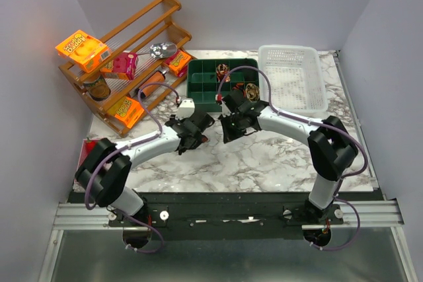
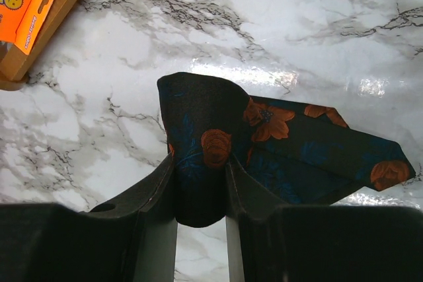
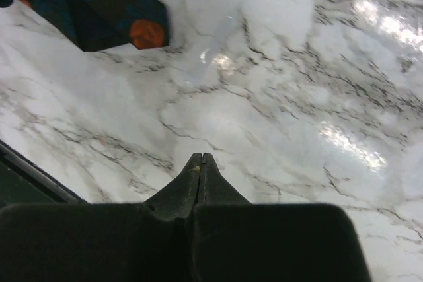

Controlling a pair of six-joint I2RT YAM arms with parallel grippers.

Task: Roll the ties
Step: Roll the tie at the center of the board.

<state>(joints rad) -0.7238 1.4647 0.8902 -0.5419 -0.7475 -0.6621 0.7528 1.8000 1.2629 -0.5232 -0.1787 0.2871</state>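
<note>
Plain pale grey walls (image 1: 264, 4) enclose the far, left and right sides. The white marble-patterned tabletop with dark veins (image 1: 264, 160) shows bright light glare (image 2: 244, 72). A slatted brown wooden rack (image 1: 168, 2) stands far left. A silver metal rail (image 1: 73, 214) spans the near edge.

Lab test cell: plain walls (image 1: 277, 4) around a marble-print table (image 1: 264, 163).

Tie (image 2: 291, 150) dark navy, orange flowers; table (image 2: 317, 37) white marble, grey veins.

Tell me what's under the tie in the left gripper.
Marble tabletop shows all around the tie, whose pointed end lies flat on it. The left gripper pinches the folded part; the fabric hides whatever is directly beneath.
</note>
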